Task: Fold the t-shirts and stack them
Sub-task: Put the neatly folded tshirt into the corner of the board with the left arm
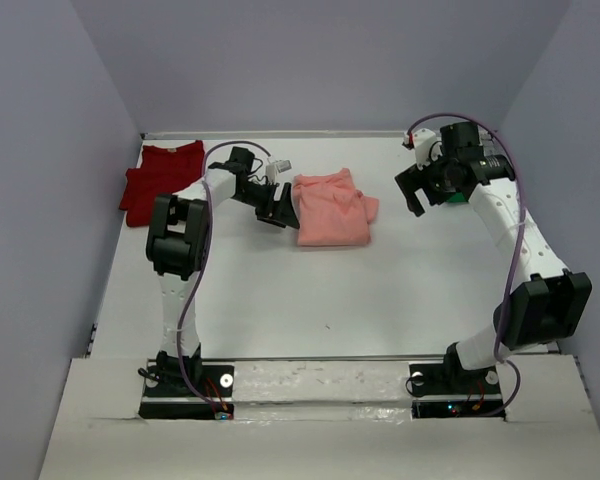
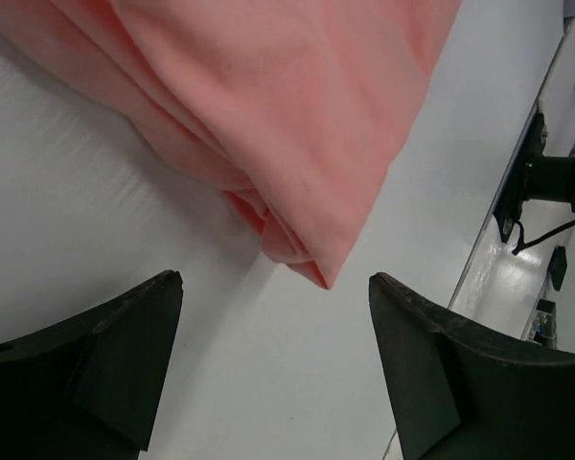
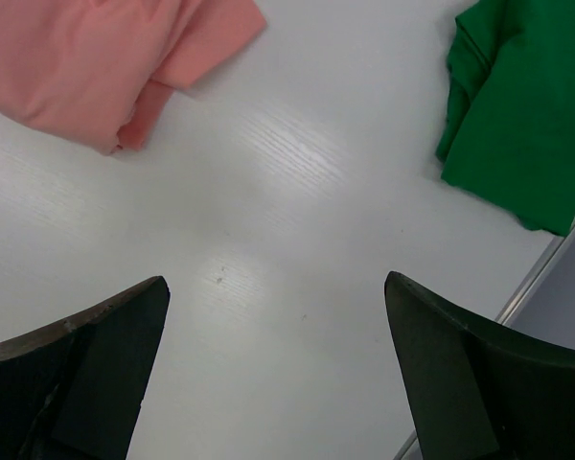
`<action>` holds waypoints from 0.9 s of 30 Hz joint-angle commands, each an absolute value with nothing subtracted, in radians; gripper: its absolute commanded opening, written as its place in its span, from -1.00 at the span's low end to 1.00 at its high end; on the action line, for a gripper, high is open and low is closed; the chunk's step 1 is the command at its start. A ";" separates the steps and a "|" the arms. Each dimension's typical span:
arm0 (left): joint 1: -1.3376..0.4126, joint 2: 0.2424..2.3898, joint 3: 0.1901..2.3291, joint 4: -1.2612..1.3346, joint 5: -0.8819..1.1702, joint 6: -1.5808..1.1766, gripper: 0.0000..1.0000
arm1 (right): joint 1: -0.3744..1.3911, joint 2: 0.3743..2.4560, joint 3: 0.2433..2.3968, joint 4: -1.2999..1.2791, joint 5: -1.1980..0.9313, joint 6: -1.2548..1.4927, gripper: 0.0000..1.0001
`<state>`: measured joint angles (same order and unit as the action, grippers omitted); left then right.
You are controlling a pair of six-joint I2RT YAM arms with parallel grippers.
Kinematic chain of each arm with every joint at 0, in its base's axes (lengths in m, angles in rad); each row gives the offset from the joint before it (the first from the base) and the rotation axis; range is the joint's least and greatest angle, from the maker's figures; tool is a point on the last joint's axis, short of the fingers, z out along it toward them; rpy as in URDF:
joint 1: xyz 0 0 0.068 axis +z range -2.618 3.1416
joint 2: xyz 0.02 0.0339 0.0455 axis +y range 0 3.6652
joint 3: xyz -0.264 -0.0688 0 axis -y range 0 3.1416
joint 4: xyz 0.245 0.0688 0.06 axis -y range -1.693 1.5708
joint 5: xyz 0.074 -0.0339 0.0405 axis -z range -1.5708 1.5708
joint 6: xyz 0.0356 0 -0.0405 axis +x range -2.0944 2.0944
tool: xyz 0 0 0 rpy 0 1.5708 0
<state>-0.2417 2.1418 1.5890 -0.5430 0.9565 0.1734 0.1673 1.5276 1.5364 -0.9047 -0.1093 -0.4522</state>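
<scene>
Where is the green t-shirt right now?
In the right wrist view the green t-shirt lies upper right, near the table's edge, apart from the salmon-pink t-shirt; from above, the right gripper mostly hides it.

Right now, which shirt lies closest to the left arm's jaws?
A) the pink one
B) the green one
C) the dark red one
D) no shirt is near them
A: the left wrist view shows a corner of the pink shirt just ahead of the left jaws, which stand apart with nothing between them.
</scene>
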 commanded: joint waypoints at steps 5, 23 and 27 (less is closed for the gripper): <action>-0.236 2.171 1.658 -0.480 1.103 0.109 0.73 | 0.140 1.440 1.491 -0.856 -0.179 -0.468 0.99; -0.222 2.224 1.592 -0.129 1.069 -0.146 0.72 | 0.140 1.480 1.496 -0.873 -0.232 -0.463 0.98; -0.222 2.249 1.578 -0.052 1.052 -0.221 0.72 | 0.140 1.491 1.502 -0.880 -0.236 -0.462 0.98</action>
